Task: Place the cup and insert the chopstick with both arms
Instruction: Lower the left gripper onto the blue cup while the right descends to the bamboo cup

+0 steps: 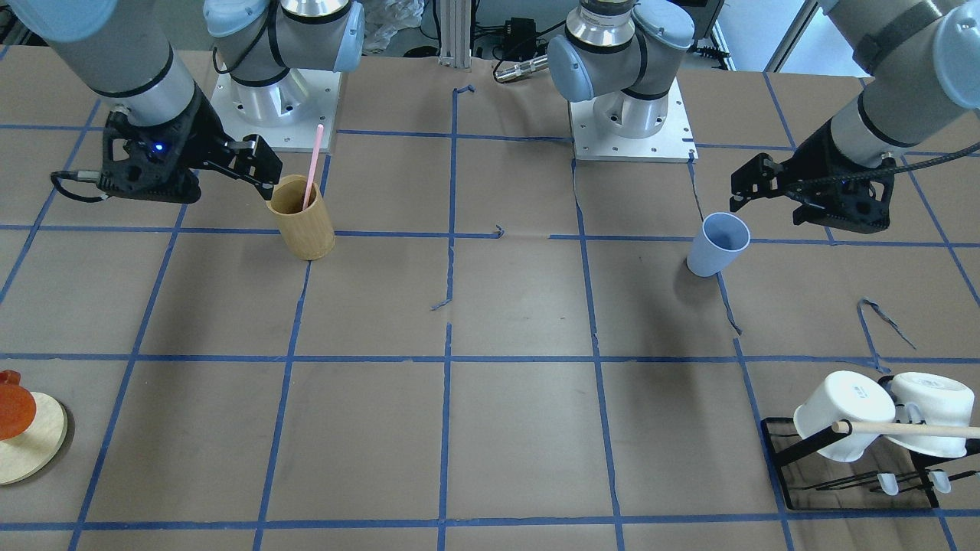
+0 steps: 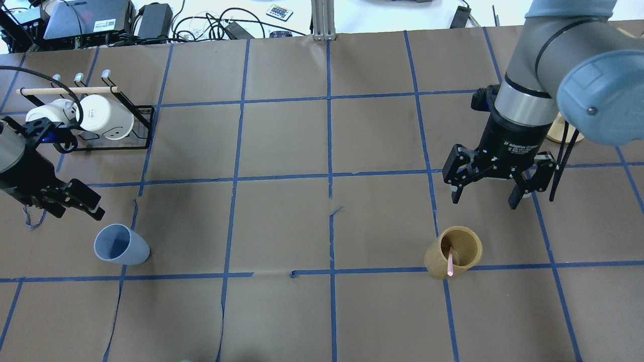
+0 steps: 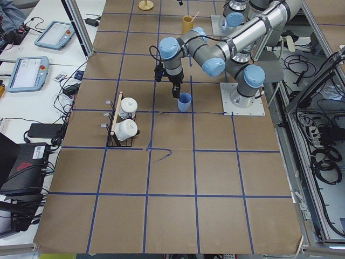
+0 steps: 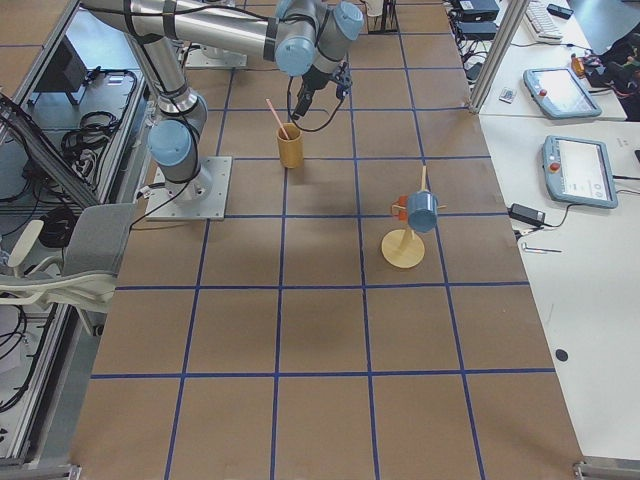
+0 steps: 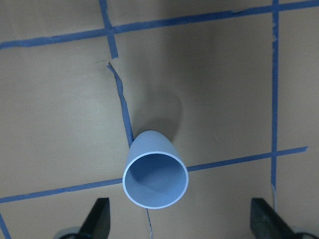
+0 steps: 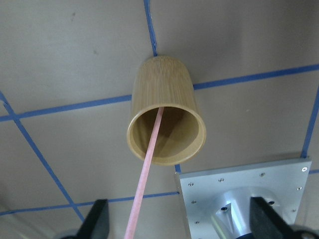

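Bench (image 2: 282,141) from overhead: the blue cup (image 2: 121,245) stands upright on the left, on a line of blue tape (image 2: 329,151). The left pincer (image 2: 75,210) hangs just beside it, not touching. Behind them a black rack (image 2: 143,125) carries two white mugs (image 2: 105,116). Over on the right, the bamboo cup (image 2: 453,251) stands with the pink chopstick (image 2: 450,262) inside, and the right pincer (image 2: 485,197) hovers near it, jaws spread wide and empty.

Front view now: the chopstick leans in the bamboo cup, its top well above the rim. The right pincer sits just beside that rim. Blue cup upright, left pincer above and to one side. In the near corner, an orange mug (image 1: 15,405) on a round wooden stand (image 1: 34,444).

Left side view: the near arm's pincer points down just above the blue cup. Right side view: the near arm's pincer is beyond the bamboo cup, clear of the chopstick.

Left wrist camera: straight down into the empty blue cup, both fingers far apart at the frame's bottom corners, gripping nothing.

Right wrist camera: bamboo cup below, the chopstick running from inside it out past the rim, fingers wide apart, nothing held.
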